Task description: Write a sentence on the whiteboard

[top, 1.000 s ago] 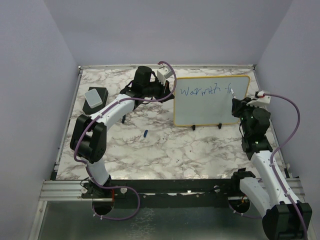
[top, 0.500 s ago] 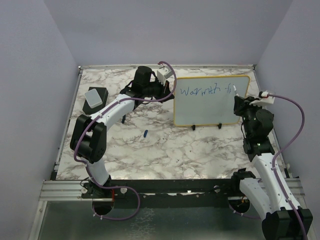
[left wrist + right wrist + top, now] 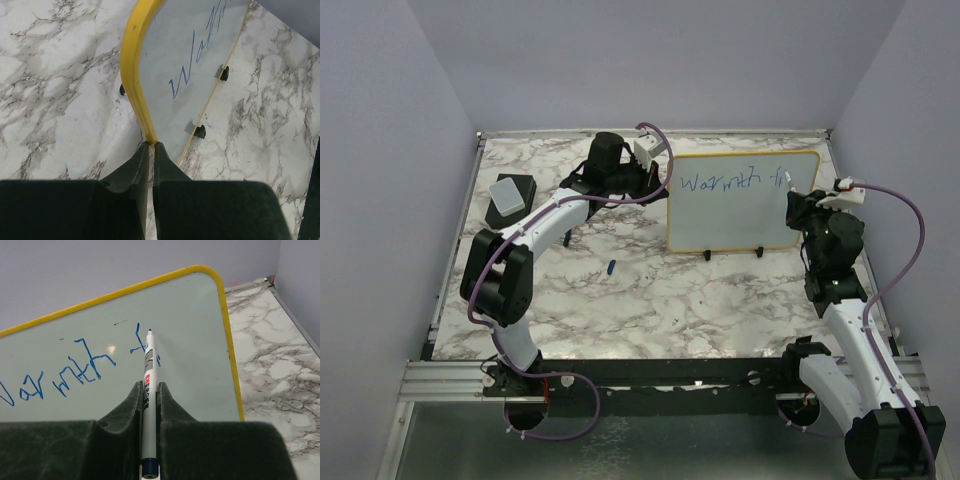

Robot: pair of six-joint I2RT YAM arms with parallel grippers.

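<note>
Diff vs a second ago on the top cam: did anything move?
Right end effector, shut on the white marker pen, slid slightly up along the yellow-framed whiteboard. Nothing taken or released. Left end effector still pinches the board's edge; board, grey-topped eraser block unmoved.

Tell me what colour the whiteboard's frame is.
Yellow. The whiteboard frame shows best in the right wrist view.

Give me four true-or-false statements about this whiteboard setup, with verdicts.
1. The right gripper is shut on a marker. True.
2. The left gripper is open and empty. False: it is shut on the yellow frame of the whiteboard.
3. The sentence is being written in red. False: the strokes are blue.
4. A small blue object lies on the table in front of the whiteboard. True.
</note>
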